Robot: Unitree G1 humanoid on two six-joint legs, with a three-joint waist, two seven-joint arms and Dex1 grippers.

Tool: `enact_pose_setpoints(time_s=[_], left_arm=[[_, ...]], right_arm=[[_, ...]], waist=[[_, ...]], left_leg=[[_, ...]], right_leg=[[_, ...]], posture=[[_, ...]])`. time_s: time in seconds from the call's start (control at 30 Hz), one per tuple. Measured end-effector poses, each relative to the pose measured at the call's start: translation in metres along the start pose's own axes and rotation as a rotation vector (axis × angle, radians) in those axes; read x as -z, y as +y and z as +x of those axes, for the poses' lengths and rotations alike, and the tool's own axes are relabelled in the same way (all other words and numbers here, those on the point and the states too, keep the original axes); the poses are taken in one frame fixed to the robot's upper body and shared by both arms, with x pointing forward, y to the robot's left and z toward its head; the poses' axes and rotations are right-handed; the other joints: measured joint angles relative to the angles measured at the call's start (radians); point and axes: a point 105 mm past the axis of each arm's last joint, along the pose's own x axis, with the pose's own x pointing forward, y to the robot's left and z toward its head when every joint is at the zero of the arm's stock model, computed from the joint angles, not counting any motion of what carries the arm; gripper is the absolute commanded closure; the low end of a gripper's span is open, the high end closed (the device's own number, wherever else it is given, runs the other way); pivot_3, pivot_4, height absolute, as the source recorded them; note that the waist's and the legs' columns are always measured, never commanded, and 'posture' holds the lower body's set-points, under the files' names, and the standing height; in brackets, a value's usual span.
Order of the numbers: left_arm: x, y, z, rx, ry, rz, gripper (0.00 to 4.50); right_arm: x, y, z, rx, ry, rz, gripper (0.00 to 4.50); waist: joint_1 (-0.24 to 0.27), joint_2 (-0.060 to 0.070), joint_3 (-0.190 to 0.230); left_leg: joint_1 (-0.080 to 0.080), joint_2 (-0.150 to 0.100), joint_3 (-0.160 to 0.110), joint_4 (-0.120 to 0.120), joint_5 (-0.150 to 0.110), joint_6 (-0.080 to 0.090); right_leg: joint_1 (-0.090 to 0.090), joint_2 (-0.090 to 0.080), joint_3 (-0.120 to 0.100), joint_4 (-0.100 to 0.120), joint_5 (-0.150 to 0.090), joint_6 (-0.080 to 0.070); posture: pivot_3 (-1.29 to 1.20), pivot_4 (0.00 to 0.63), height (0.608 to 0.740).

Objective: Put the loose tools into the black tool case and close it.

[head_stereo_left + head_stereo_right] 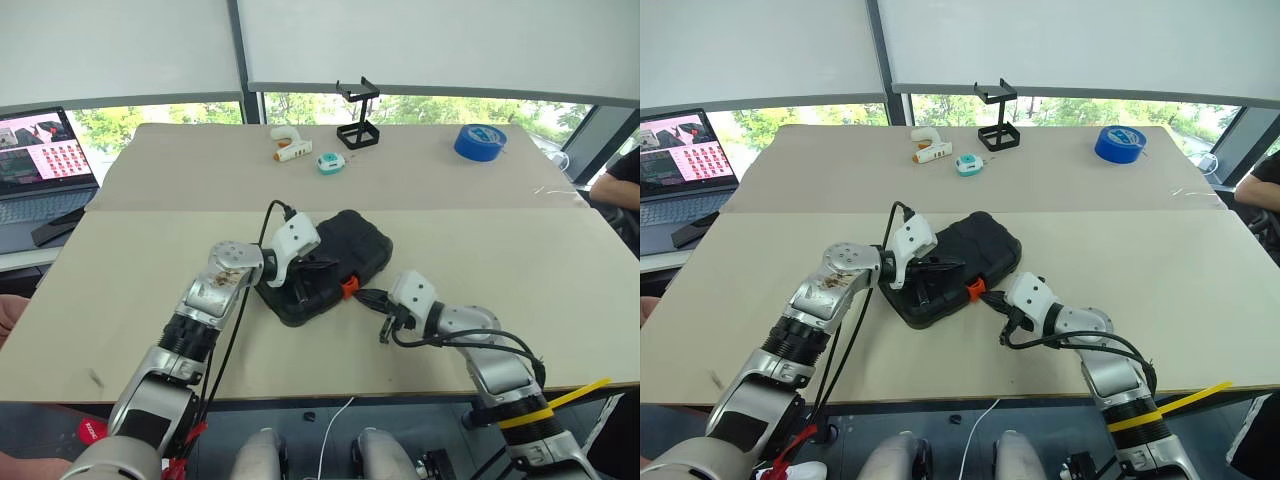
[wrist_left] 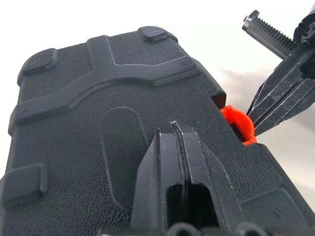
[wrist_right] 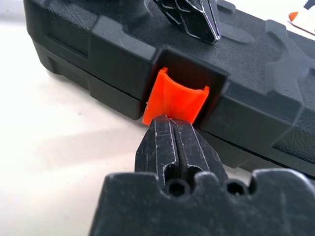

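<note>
Black tool case [image 1: 325, 265] lid down, near the front middle of the table [image 1: 500, 240], between both arms. Left gripper [image 2: 174, 130] pressed together, tips resting on the lid. Right gripper [image 3: 172, 125] pressed together, tips touching the lower edge of the orange latch [image 3: 174, 101], seen close from the right wrist. From the head: glue gun [image 1: 287, 143], wire stand [image 1: 358, 115], blue tape roll [image 1: 480, 141], laptop [image 1: 40, 160] behind. No legible writing.
</note>
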Motion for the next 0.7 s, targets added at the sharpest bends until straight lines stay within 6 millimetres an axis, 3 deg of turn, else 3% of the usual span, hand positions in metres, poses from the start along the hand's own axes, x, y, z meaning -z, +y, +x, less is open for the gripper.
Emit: enact_pose_setpoints(time_s=[0.5, 0.7], left_arm=[[0.004, 0.003, -0.004, -0.015, 0.022, -0.023, 4.47], [0.003, 0.002, -0.004, -0.013, 0.022, -0.024, 4.47]], right_arm=[[-0.004, 0.003, 0.022, -0.035, -0.017, 0.036, 4.50], [0.004, 0.004, 0.030, -0.053, 0.023, 0.073, 4.50]], waist=[[-0.024, -0.004, -0.003], [-0.024, -0.004, -0.003]], left_leg=[[0.011, 0.000, 0.001, -0.009, 0.000, 0.000], [0.012, 0.000, 0.002, -0.010, 0.000, 0.000]], right_leg=[[0.001, 0.006, 0.013, 0.000, 0.000, -0.002], [0.000, 0.008, 0.017, 0.000, 0.000, -0.003]], posture=[[0.00, 0.150, 0.740], [0.00, 0.150, 0.740]])
